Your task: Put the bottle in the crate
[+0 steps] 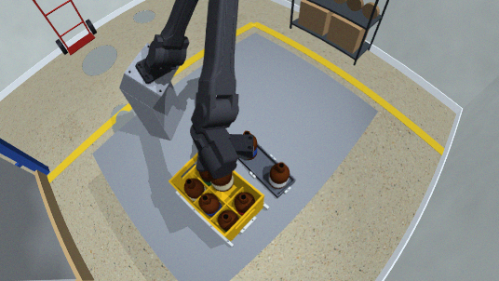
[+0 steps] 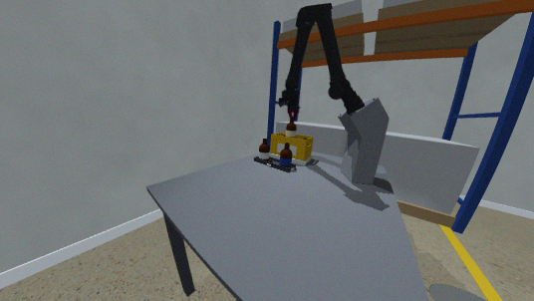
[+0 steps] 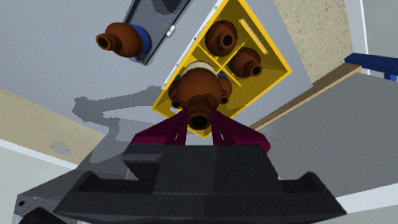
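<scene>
My gripper (image 2: 293, 116) (image 3: 199, 111) is shut on the neck of a brown bottle with a cream label (image 1: 222, 181) (image 2: 291, 131) (image 3: 199, 90). The bottle hangs roughly upright over the middle slot of the tray-side row of the yellow crate (image 1: 249, 215) (image 2: 304, 152) (image 3: 274, 75). Its base is near rim height in the exterior view; whether it is inside the slot is hard to tell. Fingertips are hidden in the top view. Several brown bottles stand in the other slots. The black tray (image 1: 262, 167) (image 2: 274, 163) (image 3: 159, 25) lies beside the crate.
On the tray stand a white-labelled bottle (image 1: 279, 173) (image 2: 264, 150) and a blue-labelled bottle (image 2: 285, 155) (image 3: 122, 40), the latter partly behind the wrist in the top view. The grey arm pedestal (image 1: 154, 104) (image 2: 369, 145) stands on the table behind the crate.
</scene>
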Available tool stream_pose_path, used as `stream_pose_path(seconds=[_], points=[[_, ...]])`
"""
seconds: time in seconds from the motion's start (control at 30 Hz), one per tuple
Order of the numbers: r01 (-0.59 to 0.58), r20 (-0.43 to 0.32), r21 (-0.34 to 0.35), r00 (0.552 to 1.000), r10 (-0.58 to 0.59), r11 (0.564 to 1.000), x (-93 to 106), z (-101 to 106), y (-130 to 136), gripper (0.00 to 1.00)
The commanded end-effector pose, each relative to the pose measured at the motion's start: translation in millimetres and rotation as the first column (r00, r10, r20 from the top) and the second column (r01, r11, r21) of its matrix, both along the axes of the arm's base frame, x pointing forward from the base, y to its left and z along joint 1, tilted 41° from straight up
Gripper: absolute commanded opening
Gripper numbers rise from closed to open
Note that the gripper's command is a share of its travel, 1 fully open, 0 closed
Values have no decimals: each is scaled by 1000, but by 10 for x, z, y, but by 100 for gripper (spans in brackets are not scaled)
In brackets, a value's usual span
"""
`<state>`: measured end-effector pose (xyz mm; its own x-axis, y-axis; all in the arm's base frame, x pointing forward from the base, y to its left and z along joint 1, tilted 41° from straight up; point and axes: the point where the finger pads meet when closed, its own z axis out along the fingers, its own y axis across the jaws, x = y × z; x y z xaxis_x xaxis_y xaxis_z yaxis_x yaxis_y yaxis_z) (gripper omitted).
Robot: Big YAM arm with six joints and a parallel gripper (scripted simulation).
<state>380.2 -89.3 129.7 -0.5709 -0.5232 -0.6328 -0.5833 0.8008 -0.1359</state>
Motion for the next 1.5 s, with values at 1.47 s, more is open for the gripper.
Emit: stream_pose_path(seconds=[1.47], points=[[18, 18, -1, 1000, -18, 1000, 68, 40, -28, 0]])
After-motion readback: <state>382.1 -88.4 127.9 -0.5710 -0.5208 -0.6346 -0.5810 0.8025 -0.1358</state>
